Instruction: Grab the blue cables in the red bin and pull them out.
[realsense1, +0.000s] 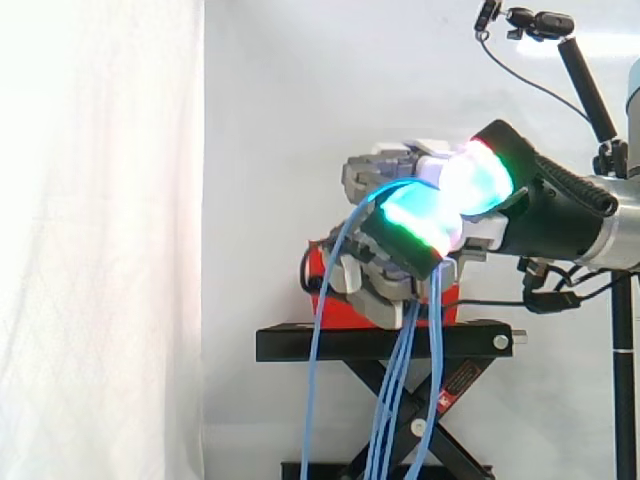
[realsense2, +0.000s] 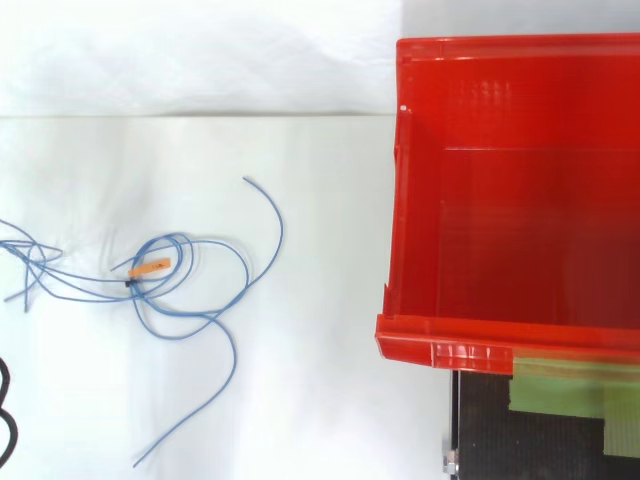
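Fingers (realsense1: 420, 215) clutch blue cables (realsense1: 437, 340) near one red bin (realsense2: 440, 350).

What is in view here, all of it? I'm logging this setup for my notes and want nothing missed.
cables: several, blue, hanging from the hand down in front of the stand; the rest lies looped on the white surface left of the bin
tag: one, orange, on the looped cables
bin: one, red, on the stand
stand: one, black, under the bin
tape: one patch, green, on the stand by the bin's rim
curtain: one, white, behind the work
camera: one, black, on a rod, upper right of the side view
hand: one, pads glowing cyan and green, fingers curled round the cables above the stand
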